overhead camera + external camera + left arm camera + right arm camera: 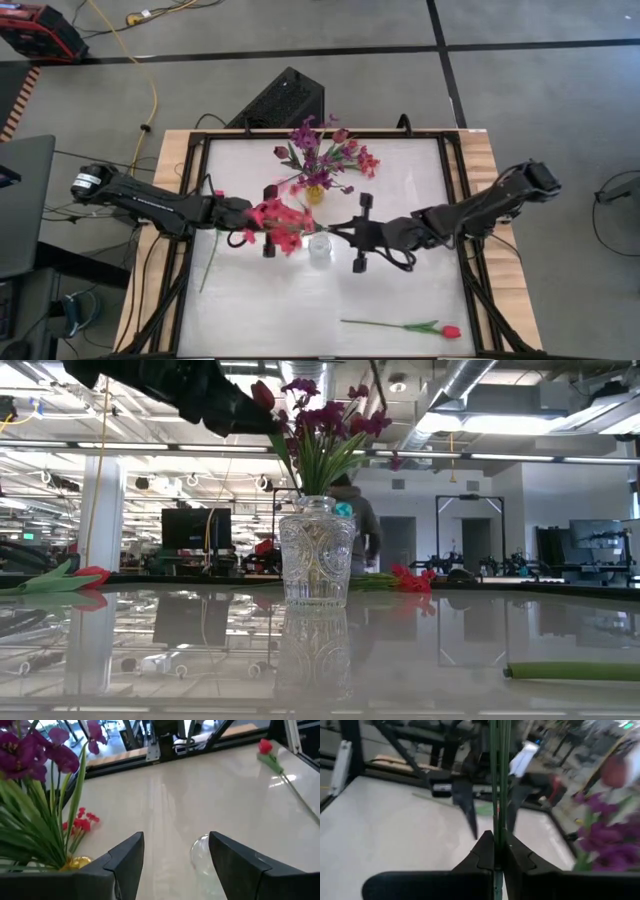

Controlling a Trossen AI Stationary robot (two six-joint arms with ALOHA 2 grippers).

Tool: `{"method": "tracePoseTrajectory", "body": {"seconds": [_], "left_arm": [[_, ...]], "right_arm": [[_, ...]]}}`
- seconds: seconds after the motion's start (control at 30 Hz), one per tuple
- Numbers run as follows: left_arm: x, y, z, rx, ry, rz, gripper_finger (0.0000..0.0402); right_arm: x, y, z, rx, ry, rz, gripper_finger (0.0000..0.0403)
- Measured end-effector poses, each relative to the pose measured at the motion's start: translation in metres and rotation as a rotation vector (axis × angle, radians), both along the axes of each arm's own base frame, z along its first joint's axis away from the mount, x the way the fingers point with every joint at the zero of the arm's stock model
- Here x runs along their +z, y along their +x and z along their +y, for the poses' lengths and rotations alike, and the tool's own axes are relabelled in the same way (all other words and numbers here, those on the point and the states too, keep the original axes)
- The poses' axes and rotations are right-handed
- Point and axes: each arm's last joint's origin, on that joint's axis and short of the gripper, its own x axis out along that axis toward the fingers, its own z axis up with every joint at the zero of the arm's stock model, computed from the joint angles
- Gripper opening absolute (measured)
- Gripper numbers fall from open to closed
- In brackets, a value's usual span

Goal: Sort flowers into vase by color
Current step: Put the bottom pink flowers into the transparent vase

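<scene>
Your red-pink spray (278,218) sits mid-table, its thin green stems (499,775) pinched between the closed fingers of the right gripper (495,851); in the right wrist view the stems run straight up out of the jaws, and from above the blossoms spread just beyond the fingertips toward the left arm; the clear glass vase (319,247) stands just beside those jaws, directly under the blossoms' edge; your left gripper (175,857) faces it from the other side with its fingers (131,857) spread wide and nothing between them, the glass rim showing in the gap just past the tips; ahead of the left jaws and off to one side stands the gold vase (315,193) already holding purple sprays (318,150) with long green leaves; one more red-pink sprig (80,822) lies on the table behind that vase; a single red tulip (448,331) lies flat near the table's front edge, well apart from both grippers; another green stem (210,260) lies under the left arm.
</scene>
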Motion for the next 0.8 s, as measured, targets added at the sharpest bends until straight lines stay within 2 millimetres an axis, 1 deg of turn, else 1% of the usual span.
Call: {"method": "tracePoseTrajectory", "body": {"seconds": [0.07, 0.2, 0.23, 0.3, 0.37, 0.4, 0.53, 0.6, 0.67, 0.8], "left_arm": [[-0.006, -0.002, 0.002, 0.015, -0.012, -0.008, 0.0212], [-0.026, -0.01, 0.01, 0.056, -0.096, -0.021, 0.0212], [-0.028, -0.012, 0.01, 0.032, -0.129, -0.05, 0.0212], [-0.024, -0.012, 0.005, -0.081, -0.179, -0.154, 0.0212], [-0.016, -0.014, -0.002, -0.187, -0.207, -0.264, 0.0212], [-0.012, -0.014, -0.005, -0.214, -0.208, -0.307, 0.0212], [0.001, -0.017, -0.017, -0.27, -0.207, -0.428, 0.0212], [0.005, -0.017, -0.021, -0.257, -0.209, -0.443, 0.0212], [0.005, -0.017, -0.022, -0.203, -0.206, -0.447, 0.0212], [0.006, -0.017, -0.02, -0.1, -0.217, -0.465, 0.0212]], "right_arm": [[0.002, -0.006, 0.006, -0.032, -0.036, -0.027, 0.0037], [0.005, -0.017, 0.016, -0.026, -0.049, -0.17, 0.0037], [0.005, -0.018, 0.015, -0.026, -0.037, -0.21, 0.0037], [0.0, -0.016, 0.01, -0.041, -0.011, -0.266, 0.0037], [-0.009, -0.009, 0.001, -0.067, 0.011, -0.264, 0.0037], [-0.014, -0.004, -0.003, -0.067, 0.029, -0.248, 0.0037], [-0.033, 0.015, -0.018, 0.025, 0.145, -0.215, 0.0037], [-0.041, 0.023, -0.022, 0.052, 0.182, -0.19, 0.0037], [-0.049, 0.029, -0.024, 0.055, 0.196, -0.172, 0.0037], [-0.054, 0.04, -0.026, 0.087, 0.219, -0.198, 0.0037]]}}
